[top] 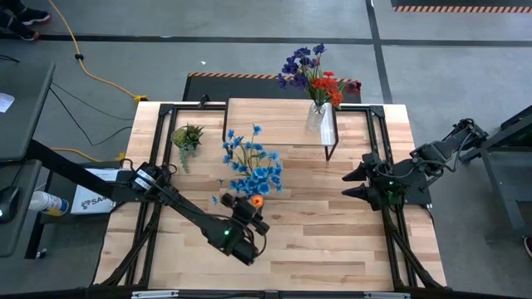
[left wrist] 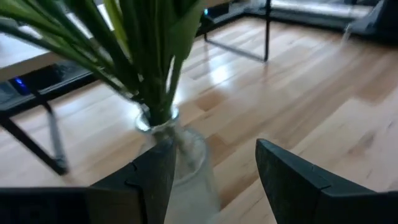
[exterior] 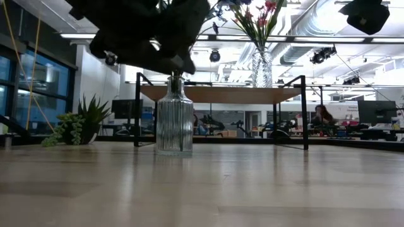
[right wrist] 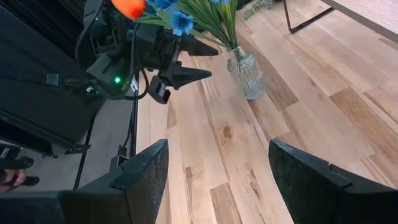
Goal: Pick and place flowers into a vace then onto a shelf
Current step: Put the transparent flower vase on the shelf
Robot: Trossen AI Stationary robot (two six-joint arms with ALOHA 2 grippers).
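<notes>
The blue flowers [top: 253, 162] with one orange bloom [top: 257, 200] stand with their stems in a ribbed glass vase [exterior: 175, 116] on the tabletop, in front of the shelf [top: 274, 116]. My left gripper [right wrist: 211, 62] is open, level with the vase's neck [left wrist: 155, 121] on its near side. The right wrist view shows a small gap between its fingertips and the glass. A second glass vase [exterior: 262, 66] with red and purple flowers [top: 316, 75] stands on the shelf's right end. My right gripper [top: 357, 183] hangs open over the table's right side.
A small spiky green potted plant [top: 187, 137] stands at the far left of the table, left of the shelf. The shelf's black legs [exterior: 305, 113] stand behind the vase. Bare planks [top: 332, 241] stretch between the two arms toward the near edge.
</notes>
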